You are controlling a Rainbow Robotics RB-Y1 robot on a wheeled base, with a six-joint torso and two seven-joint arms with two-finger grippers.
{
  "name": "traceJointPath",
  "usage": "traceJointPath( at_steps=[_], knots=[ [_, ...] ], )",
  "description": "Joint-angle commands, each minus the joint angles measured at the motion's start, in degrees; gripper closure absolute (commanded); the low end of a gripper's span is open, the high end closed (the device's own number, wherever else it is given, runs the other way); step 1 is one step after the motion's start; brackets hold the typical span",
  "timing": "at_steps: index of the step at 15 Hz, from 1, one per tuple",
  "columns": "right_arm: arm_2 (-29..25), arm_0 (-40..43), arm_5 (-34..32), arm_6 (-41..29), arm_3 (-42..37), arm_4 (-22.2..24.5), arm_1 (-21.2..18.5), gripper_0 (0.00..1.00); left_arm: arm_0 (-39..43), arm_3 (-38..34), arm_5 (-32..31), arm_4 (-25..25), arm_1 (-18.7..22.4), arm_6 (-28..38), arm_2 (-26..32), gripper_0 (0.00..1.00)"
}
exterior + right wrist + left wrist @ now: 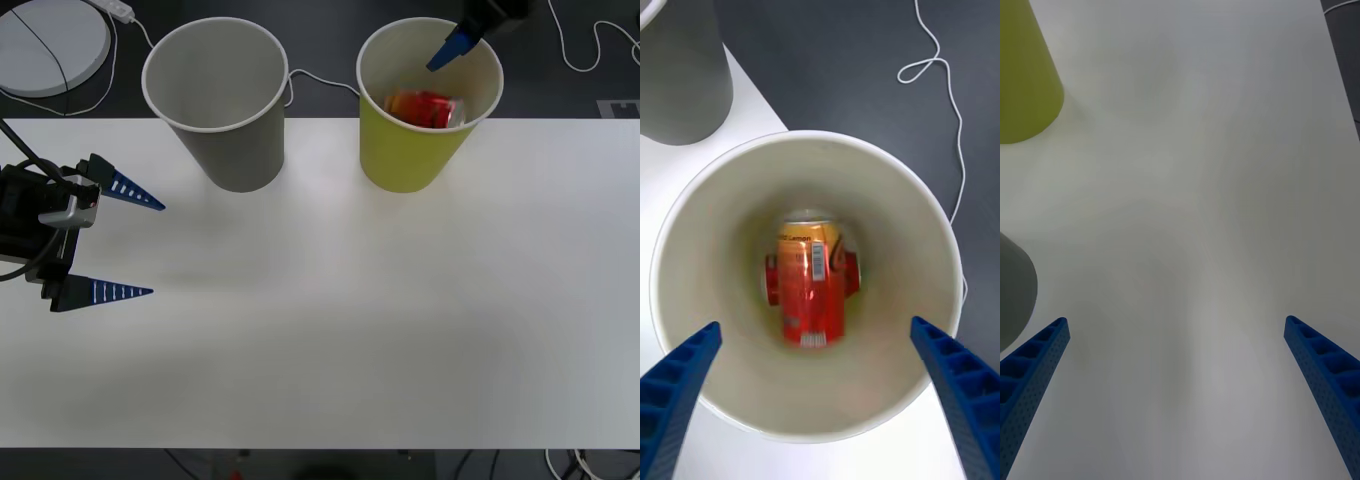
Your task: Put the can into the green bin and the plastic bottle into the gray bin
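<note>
glossy can (814, 289) is dropping inside tapered green bin (410, 160); ribbed right hand (816, 390) spread above.

Can (814, 289): glossy printed metal, red-orange, sheen noted along its side; is dropping inside the green bin (410, 150).
Green bin: matt yellow-green outer wall, paper-like, with smooth pale lining and white rolled rim.
Gray bin (235, 140), at 9 o'clock from the green one: same matt, paper-like finish.
Bench (350, 320): smooth white top, faint satin sheen.
Left gripper (132, 247) and right gripper (820, 390): ribbed blue plastic fingers, matt, jaws spread.
</note>
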Motion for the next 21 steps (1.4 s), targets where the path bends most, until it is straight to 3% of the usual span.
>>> traceJointPath(
  at_steps=[1, 5, 8, 10, 15, 21],
  knots=[
    [-0.6, 1.3, 0.0, 1.3, -2.0, -5.9, -3.5, 0.0, 0.0, 0.0, 0.0, 0.0, 0.0, 0.0, 0.0, 0.0],
    [-7.2, 9.8, 0.0, 2.7, -12.7, -12.7, -9.1, 0.0, 0.0, 0.0, 0.0, 0.0, 0.0, 0.0, 0.0, 0.0],
    [-15.8, 20.0, 0.0, 4.6, -22.8, -17.2, -12.6, 0.0, 0.0, 0.0, 0.0, 0.0, 0.0, 0.0, 0.0, 0.0],
    [-22.2, 27.4, 0.0, 9.8, -27.4, -20.1, -13.4, 0.0, 0.0, 0.0, 0.0, 0.0, 0.0, 0.0, 0.0, 0.0],
    [-32.5, 40.6, 0.0, 23.6, -30.6, -27.3, -14.0, 0.0, 0.0, 0.0, 0.0, 0.0, 0.0, 0.0, 0.0, 0.0],
    [-37.2, 50.4, 0.0, 40.4, -30.6, -31.6, -14.1, 0.0, 0.0, 0.0, 0.0, 0.0, 0.0, 0.0, 0.0, 0.0]
  ],
)
